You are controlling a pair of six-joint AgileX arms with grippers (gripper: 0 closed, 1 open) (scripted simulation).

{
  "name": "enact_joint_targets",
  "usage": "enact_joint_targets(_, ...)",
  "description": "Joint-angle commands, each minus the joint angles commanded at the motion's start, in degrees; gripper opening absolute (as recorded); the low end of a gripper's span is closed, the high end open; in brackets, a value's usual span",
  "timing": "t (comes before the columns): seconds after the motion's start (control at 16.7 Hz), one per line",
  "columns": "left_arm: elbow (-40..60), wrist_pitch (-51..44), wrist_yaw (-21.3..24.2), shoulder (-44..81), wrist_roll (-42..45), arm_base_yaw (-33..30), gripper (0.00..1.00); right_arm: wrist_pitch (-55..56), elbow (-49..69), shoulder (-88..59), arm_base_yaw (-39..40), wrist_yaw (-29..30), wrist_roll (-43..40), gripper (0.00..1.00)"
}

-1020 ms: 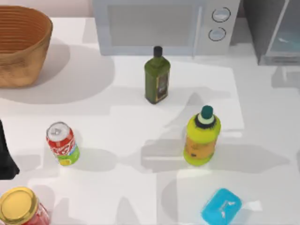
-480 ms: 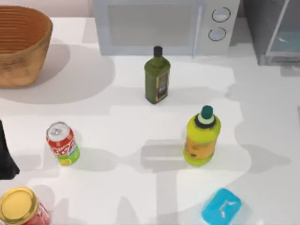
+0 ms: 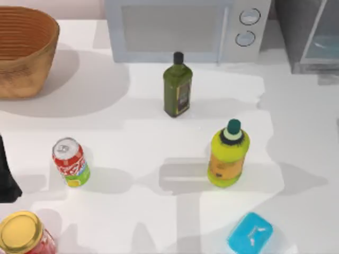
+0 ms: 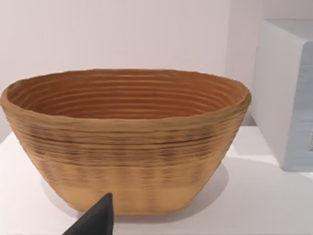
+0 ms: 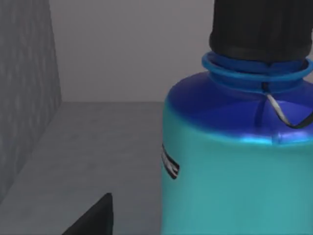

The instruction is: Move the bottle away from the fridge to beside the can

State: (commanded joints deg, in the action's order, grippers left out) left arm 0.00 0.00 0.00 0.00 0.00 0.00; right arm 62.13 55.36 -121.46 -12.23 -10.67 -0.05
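Nearest on the white bench [image 3: 132, 137], at its left: a red jar [image 3: 20, 233] with a round gold lid. At the near right, a glossy cyan block [image 3: 250, 233] with rounded corners. Just past the jar, the left arm [image 3: 6, 177], dark and parked at the left edge; its left gripper [image 4: 95, 220] facing the basket, grip state impossible to tell.

A little farther, the can [image 3: 70, 162]: small, red with white lettering, green lower band, silver top, upright on the left side. Well apart to the right, a plump yellow bottle [image 3: 228, 156] with a green cap. Beyond, near the middle, a slim dark olive-green bottle [image 3: 177, 90] with a black cap.

At the far left, a wide woven basket [image 3: 50, 32], tan with ribbed coils. At the back, a grey microwave [image 3: 175, 29] with two round dials, then the fridge [image 3: 310, 37] at the far right corner, grey metal with a pale glassy panel.

From the right wrist: the bottle [image 5: 234, 171] very close to the right gripper [image 5: 95, 218], upright on a flat grey surface beside a speckled grey wall. Stout, smooth teal body, blue shoulder, black round cap [image 5: 259, 27], thin strap. Grip state impossible to tell.
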Motion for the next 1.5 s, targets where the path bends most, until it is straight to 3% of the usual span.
enact_joint_targets(0.48, 0.0, 0.0, 0.0, 0.0, 0.0, 0.0, 1.0, -6.19, 14.62, -8.17, 1.05, 1.3, 0.01, 1.0)
enact_joint_targets(0.78, 0.0, 0.0, 0.0, 0.0, 0.0, 0.0, 1.0, -6.78, 15.81, -8.85, 1.16, 1.42, 0.01, 1.0)
enact_joint_targets(1.5, 0.0, 0.0, 0.0, 0.0, 0.0, 0.0, 1.0, -6.78, 15.81, -8.85, 1.16, 1.42, 0.01, 0.1)
